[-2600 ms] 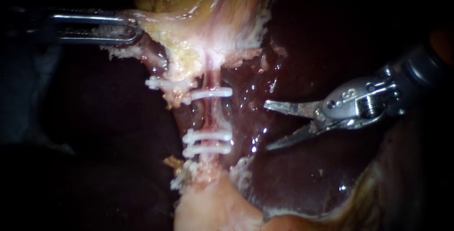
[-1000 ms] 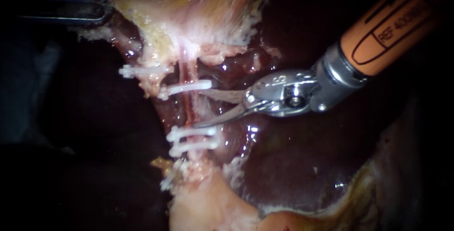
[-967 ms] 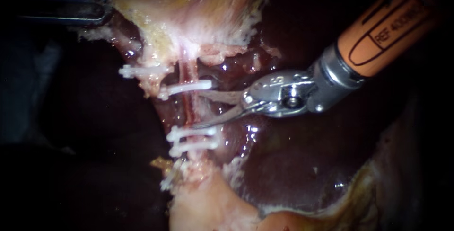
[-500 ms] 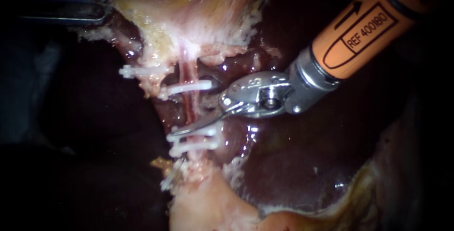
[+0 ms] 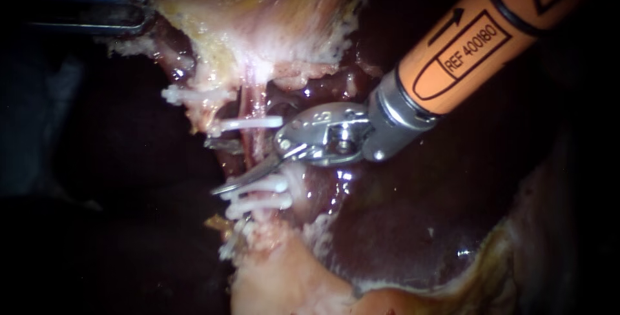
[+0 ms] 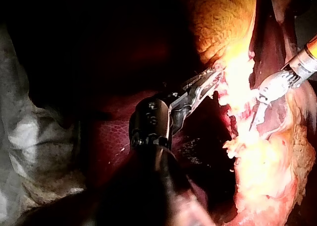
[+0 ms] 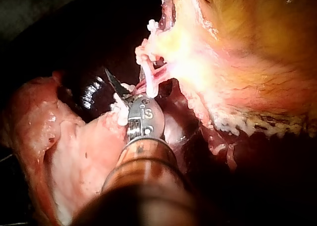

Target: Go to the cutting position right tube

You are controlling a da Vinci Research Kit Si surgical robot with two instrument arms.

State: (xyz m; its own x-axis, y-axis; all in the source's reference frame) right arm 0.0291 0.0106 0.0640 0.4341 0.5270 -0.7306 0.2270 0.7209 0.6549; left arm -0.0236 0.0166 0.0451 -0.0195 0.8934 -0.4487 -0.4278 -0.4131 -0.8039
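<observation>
Blades of the right instrument (image 5: pixel 216 166) stand apart with a clear gap, one on each side of the right tube (image 5: pixel 256 150), a pink strand running down from the gallbladder (image 5: pixel 258 24). They straddle it between the upper clip (image 5: pixel 248 123) and the two lower clips (image 5: pixel 268 184), the near blade lying just over the lower pair. At the upper left the left instrument (image 5: pixel 143 13) has its jaws closed on the gallbladder's ragged edge. Behind lies the dark liver (image 5: pixel 413 224)

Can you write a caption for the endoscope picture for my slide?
Right instrument, jaws open, straddles the tube between white clips; left instrument grips tissue.
</observation>
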